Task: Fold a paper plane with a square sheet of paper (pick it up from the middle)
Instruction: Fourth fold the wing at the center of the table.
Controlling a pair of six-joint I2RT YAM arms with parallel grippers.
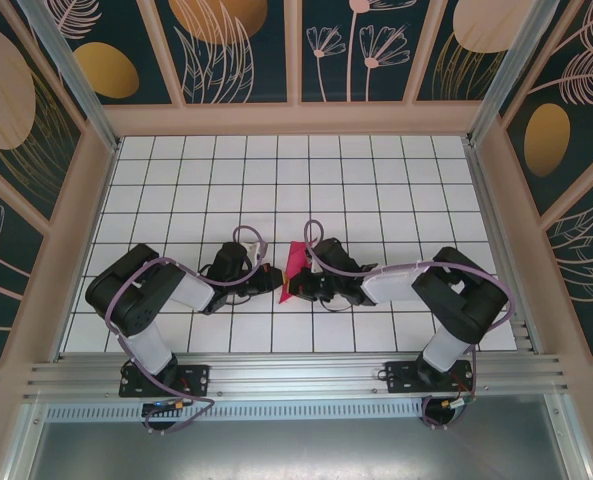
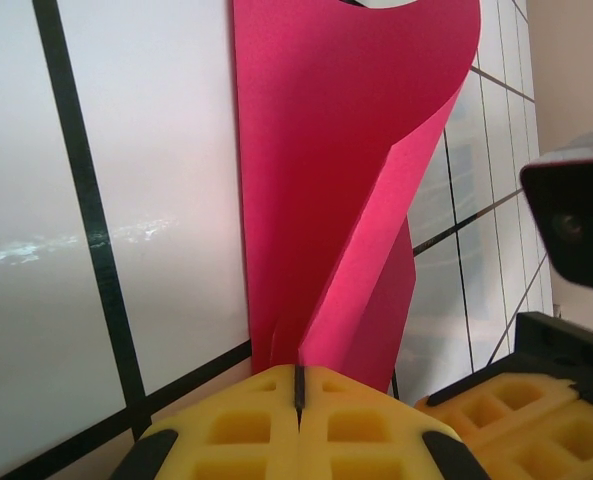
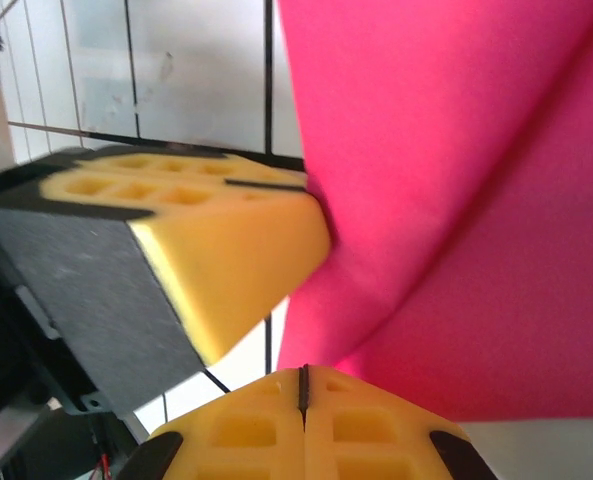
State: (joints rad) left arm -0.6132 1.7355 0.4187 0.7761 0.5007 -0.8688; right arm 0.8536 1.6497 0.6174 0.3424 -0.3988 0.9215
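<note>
Both claws clamped on the red paper (image 2: 336, 150)
The left claw (image 2: 298, 378) and right claw (image 3: 303, 378) sit nearly tip to tip over the near half of the tiled table (image 1: 376, 180), each with jaws pressed together on the paper; the creased sheet rises from their fingertips, curling open further out

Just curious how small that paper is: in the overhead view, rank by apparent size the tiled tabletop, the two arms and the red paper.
1. Tiled tabletop.
2. Left arm and right arm: they look alike, so unranked.
3. Red paper, smallest.
</note>
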